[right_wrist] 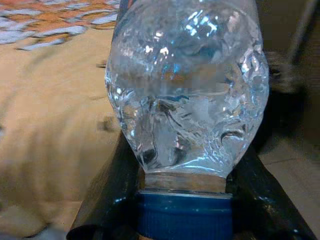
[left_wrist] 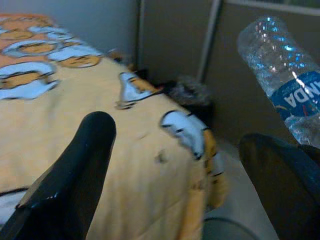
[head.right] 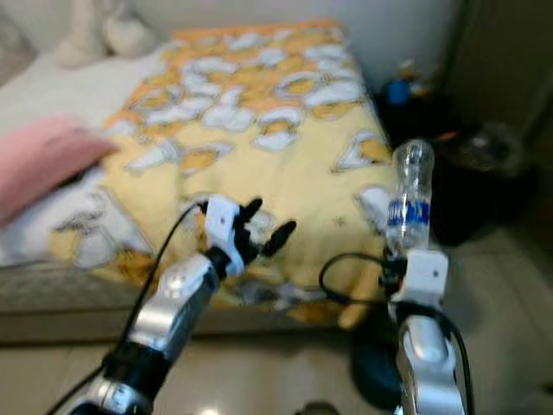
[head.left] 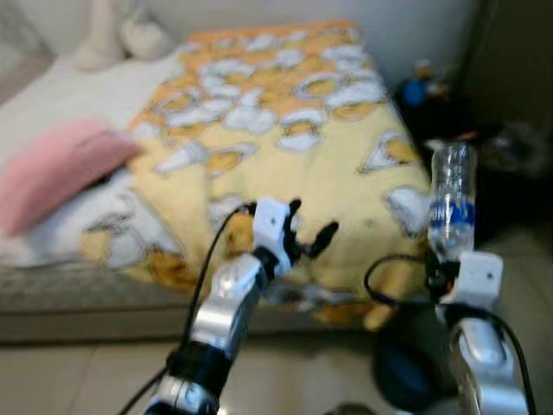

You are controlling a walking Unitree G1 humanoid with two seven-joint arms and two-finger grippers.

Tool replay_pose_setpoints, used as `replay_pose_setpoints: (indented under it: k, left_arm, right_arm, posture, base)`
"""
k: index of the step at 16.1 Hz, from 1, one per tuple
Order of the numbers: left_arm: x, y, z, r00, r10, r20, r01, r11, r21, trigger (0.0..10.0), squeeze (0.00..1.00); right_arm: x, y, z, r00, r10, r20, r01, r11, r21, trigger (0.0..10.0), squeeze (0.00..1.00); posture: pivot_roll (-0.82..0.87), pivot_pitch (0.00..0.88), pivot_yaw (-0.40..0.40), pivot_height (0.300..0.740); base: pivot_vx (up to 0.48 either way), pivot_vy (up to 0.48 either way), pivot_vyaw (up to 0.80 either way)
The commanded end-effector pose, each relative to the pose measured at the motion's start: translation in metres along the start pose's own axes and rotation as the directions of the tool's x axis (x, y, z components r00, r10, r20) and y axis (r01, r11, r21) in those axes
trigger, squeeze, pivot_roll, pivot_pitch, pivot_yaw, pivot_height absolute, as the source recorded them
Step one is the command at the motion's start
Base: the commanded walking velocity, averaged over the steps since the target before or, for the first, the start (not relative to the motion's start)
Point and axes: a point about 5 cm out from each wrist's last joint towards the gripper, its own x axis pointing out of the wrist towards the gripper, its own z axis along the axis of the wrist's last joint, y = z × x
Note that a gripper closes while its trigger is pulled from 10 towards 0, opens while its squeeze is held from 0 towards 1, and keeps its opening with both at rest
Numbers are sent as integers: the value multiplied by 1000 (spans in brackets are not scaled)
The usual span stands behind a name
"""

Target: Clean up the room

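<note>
A pink pillow (head.left: 60, 169) lies far on the left of the bed (head.left: 346, 164), next to the yellow blanket (head.left: 285, 112) with white and orange shapes. The left pincer (head.left: 309, 232) hangs over the near edge of that blanket with its two black fingers (left_wrist: 75, 170) spread apart and nothing between them.

Over on the right, the right pincer (head.left: 442, 264) is closed tight on a clear plastic bottle (head.left: 451, 199). The bottle is upside down (its blue cap (right_wrist: 182, 217) sits low, down between the fingers), and it stands up in the air just past the bed's right edge.

The bottle looks light and thin. Its crinkly sides would likely squash in if squeezed hard, and the smooth plastic could slip. The neck by the cap seems the stiffest place to hold, and that is where it is held.

The right wrist view shows the cap and the dents up close. The left wrist view shows the blue label (left_wrist: 300, 102) from the side, and a dark bin or bag (left_wrist: 190, 92) beside the bed.
</note>
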Motion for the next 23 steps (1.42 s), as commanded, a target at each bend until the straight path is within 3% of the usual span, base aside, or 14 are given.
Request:
replay_pose_setpoints:
  k: [1, 10, 12, 13, 15, 17, 21, 23]
  left_arm:
    - [-3, 6, 2, 1000, 2, 1, -2, 1000, 15, 10000, 0]
    - [-3, 1, 2, 1000, -19, -5, 19, 1000, 6, 10000, 0]
    - [-8, 13, -3, 994, 112, -21, -112, 993, -24, 10000, 0]
    - [-17, 31, -5, 970, 242, -40, -242, 970, -17, 10000, 0]
    - [-30, 47, 0, 936, 351, -28, -350, 936, 34, 10000, 0]
    - [-35, 50, 0, 916, 401, -32, -399, 916, 51, 10000, 0]
    - [-32, 48, -15, 851, 515, -101, -494, 852, 174, 10000, 0]
    - [-31, 51, -14, 843, 529, -93, -511, 843, 166, 10000, 0]
  right_arm:
    - [2, 6, 7, 999, 20, 32, -20, 1000, 9, 0, 0]
    - [1, 5, 5, 1000, 12, 23, -12, 1000, 14, 0, 0]
    - [0, 4, 5, 1000, 9, 21, -10, 1000, 12, 0, 0]
    - [-1, 3, 4, 1000, 5, 21, -6, 1000, 10, 0, 0]
    - [-5, -2, 4, 1000, -7, 22, 7, 1000, 3, 0, 0]
    - [-6, -6, 4, 1000, -15, 26, 15, 1000, -5, 0, 0]
    - [-1, -15, 9, 999, -16, 46, 17, 1000, -12, 0, 0]
    - [2, -15, 11, 999, -10, 50, 11, 1000, -11, 0, 0]
  posture:
    - [-262, 0, 120, 730]
    - [-275, 0, 134, 730]
    - [-290, 0, 146, 730]
    - [-294, 0, 149, 730]
    - [-304, 0, 153, 730]
    - [-304, 0, 150, 730]
    - [-299, 0, 141, 730]
    - [-294, 0, 140, 730]
  base:
    - [0, -480, 0]
    - [0, -480, 0]
    - [0, -480, 0]
    - [0, -480, 0]
    - [0, -480, 0]
    - [0, -463, 0]
    - [0, 0, 0]
    - [0, 0, 0]
